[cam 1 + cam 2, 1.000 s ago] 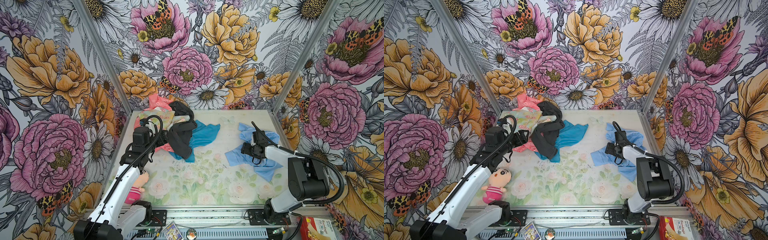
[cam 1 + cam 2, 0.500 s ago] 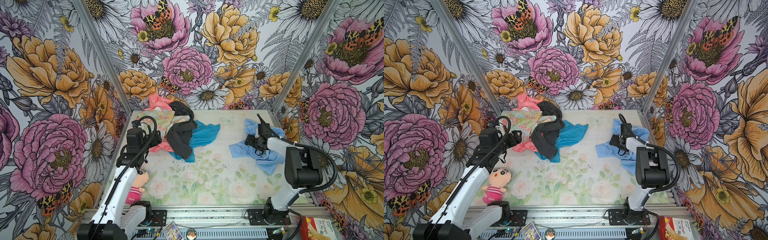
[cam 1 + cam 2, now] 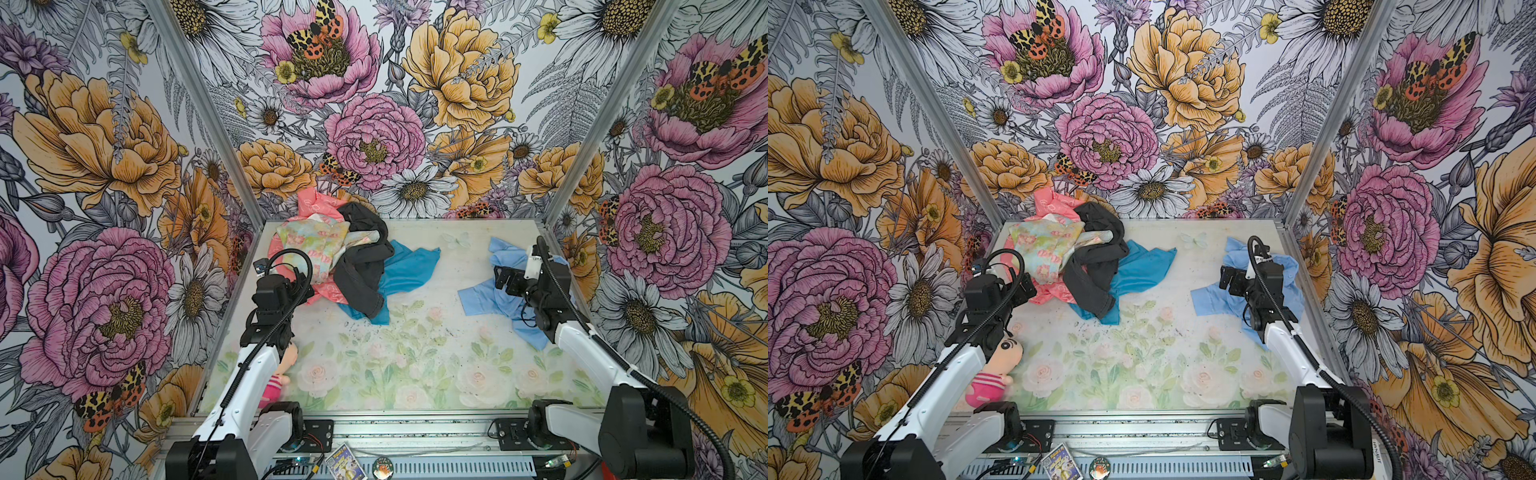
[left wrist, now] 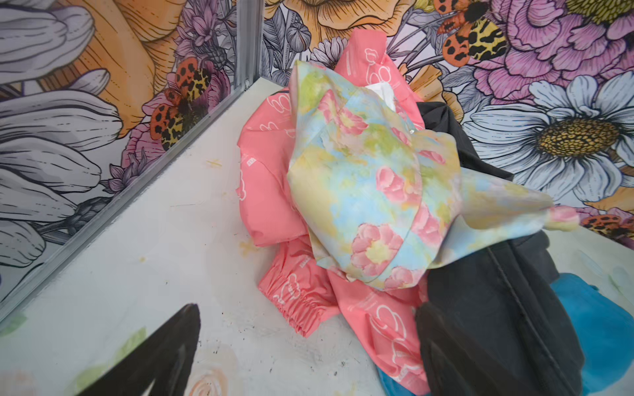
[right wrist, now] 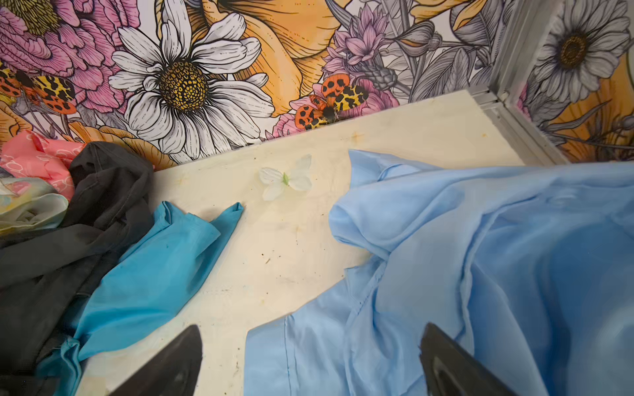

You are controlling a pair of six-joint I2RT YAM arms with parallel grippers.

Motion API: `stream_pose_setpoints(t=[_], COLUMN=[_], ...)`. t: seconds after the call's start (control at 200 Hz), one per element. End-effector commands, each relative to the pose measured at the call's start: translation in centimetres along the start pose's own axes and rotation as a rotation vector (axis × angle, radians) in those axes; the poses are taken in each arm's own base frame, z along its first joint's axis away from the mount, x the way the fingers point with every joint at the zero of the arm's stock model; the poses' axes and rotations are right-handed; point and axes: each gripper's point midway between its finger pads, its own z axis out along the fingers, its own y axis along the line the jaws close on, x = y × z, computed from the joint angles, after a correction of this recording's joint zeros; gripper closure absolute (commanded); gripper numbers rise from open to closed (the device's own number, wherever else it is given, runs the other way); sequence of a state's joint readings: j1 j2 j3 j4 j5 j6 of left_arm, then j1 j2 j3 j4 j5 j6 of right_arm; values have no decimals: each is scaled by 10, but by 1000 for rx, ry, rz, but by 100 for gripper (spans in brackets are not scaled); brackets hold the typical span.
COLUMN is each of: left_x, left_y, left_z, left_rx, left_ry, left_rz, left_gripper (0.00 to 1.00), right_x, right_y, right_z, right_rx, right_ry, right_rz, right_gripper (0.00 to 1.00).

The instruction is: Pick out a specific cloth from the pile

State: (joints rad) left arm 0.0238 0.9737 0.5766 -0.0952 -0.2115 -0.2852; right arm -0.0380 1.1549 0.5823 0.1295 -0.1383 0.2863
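Observation:
The cloth [image 3: 482,297] [image 3: 1210,299], a light sky-blue shirt, lies crumpled by the right wall, apart from the pile [image 3: 332,253] [image 3: 1067,253] of coral, pastel floral, black and teal garments at the back left. My right gripper [image 3: 500,276] [image 3: 1227,278] [image 5: 312,331] hovers open over the shirt [image 5: 446,274] with nothing held; one fingertip is above fabric, the other above bare table. My left gripper [image 3: 303,286] [image 3: 1027,289] [image 4: 308,312] stands open at the pile's [image 4: 360,192] near-left edge, beside the coral cuff, empty.
A plush doll [image 3: 282,374] [image 3: 994,374] lies by the left wall, partly under my left arm. Flower-printed walls close in the table [image 3: 415,353] on three sides. The teal garment [image 5: 154,274] reaches toward the table's middle.
Both grippers have opened wider. The right gripper has shifted toward the back right over the shirt, which moved with it, and its arm has drawn back. The left gripper has pulled back slightly from the pile.

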Motion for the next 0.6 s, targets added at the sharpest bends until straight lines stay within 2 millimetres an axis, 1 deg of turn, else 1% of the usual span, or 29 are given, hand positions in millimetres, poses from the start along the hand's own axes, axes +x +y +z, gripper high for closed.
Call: stream_pose_setpoints(t=[0.0,0.18,0.195,0.265,0.31,0.335,0.405,0.49,0.55,0.59], left_x=[-14,-6,-5,1,4,6,10,13,11,10], left_y=[10,17,18,20,22,17,15,13,12,8], left_z=[7,27,29,37,42,44,48,50,51,51], left_rx=[-42,-23,-23,-22,-24,7,27,31,30,39], left_ry=[-103,-141,-147,-166,-176,-180,-203,-239,-255,-266], left_rz=[43,40,47,64,57,60,77,79,83,94], left_gripper=[1,1,1,1,1,1,1,1,1,1], right_x=[-9,6,5,14,13,13,10,13,16,17], right_y=[-10,-33,-34,-37,-38,-38,-42,-43,-44,-45], right_z=[-7,-8,-8,-3,-2,-2,-2,1,3,5], right_rx=[56,154,157,163,167,170,191,194,200,204], right_ry=[-156,-271,-283,-292,-299,-302,-327,-346,-344,-344], right_rz=[-90,-148,-153,-171,-170,-176,-182,-193,-194,-194], right_gripper=[0,1,0,0,1,0,0,1,0,1])
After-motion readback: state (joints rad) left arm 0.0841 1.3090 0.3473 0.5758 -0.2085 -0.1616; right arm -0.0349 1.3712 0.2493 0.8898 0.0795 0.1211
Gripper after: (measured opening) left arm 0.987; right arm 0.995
